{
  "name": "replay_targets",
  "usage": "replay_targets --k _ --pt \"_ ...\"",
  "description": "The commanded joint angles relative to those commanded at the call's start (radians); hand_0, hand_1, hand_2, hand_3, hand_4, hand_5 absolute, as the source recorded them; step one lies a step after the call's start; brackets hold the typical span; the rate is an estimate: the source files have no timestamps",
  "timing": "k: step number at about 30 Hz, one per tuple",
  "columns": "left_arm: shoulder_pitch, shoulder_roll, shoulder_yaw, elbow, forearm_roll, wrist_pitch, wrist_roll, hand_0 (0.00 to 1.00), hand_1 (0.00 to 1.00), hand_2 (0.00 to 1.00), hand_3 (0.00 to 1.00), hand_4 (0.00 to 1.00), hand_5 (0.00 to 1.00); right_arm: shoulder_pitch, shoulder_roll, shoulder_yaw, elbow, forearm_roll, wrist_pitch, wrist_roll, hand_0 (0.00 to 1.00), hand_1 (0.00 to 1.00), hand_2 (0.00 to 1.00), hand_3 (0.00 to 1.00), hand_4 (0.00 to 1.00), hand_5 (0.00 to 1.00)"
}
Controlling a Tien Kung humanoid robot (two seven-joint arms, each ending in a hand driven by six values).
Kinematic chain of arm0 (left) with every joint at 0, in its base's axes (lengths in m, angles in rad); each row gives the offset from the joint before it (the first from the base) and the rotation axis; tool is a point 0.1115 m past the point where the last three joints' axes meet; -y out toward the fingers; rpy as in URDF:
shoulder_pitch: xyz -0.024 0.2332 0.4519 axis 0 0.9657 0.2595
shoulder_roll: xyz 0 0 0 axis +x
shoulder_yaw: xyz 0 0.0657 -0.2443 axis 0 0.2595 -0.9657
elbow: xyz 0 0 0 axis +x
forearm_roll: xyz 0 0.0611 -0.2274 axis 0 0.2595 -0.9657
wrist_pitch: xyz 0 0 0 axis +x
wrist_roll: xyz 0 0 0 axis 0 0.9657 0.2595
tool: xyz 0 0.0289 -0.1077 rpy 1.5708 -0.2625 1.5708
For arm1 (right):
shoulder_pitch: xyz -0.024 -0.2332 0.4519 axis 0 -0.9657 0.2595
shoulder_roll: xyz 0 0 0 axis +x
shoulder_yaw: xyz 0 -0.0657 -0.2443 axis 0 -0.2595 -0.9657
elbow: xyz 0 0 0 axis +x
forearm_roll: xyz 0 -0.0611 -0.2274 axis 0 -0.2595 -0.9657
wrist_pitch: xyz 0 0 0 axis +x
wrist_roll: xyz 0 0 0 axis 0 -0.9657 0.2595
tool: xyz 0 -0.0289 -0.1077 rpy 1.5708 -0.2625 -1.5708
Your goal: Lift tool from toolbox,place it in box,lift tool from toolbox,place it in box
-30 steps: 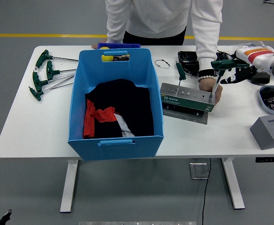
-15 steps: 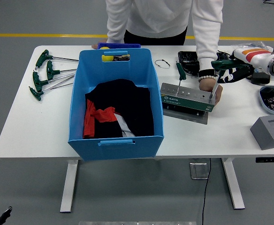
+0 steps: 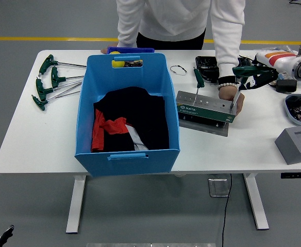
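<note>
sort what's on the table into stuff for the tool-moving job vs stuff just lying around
In the job:
- metal tool holder
- green T-handle tool in the right robot hand
- second tool upright in the holder

Lying about:
- blue box
- loose T-handle wrenches
- grey block
- black case

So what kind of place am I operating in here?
Probably a workshop or robotics lab: grey floor with a yellow line, a white table carrying T-handle wrenches, a tool holder and a blue box. A person steadies the holder.
</note>
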Motion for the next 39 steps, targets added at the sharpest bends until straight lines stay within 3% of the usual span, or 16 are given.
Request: replay_targets --k 1,7,15,39 --pt "0.000 0.000 -0.001 0.000 0.001 0.000 0.001 0.862 0.884 0.886 0.687 0.691 0.673 -0.002 0.001 0.002 -0.006 0.001 -0.001 -0.001 0.139 0.134 0.151 0.141 0.998 0.658" --pt "-0.001 0.001 -0.006 0.000 0.008 0.003 0.004 0.862 0.885 0.886 0.687 0.691 0.676 -0.006 0.003 0.001 -0.013 0.005 -0.014 -0.012 0.107 0.102 0.136 0.129 0.998 0.674" --pt "-0.009 0.001 -0.012 0.000 0.017 0.002 0.005 0.861 0.884 0.886 0.687 0.691 0.676 -0.011 0.019 -0.012 -0.032 0.096 -0.036 -0.016 0.109 0.102 0.137 0.129 0.998 0.667" --pt "-0.018 0.001 -0.028 0.000 0.042 0.004 0.014 0.860 0.883 0.886 0.685 0.690 0.676 0.002 0.048 -0.028 -0.023 0.161 -0.002 -0.047 0.134 0.121 0.152 0.150 0.998 0.682"
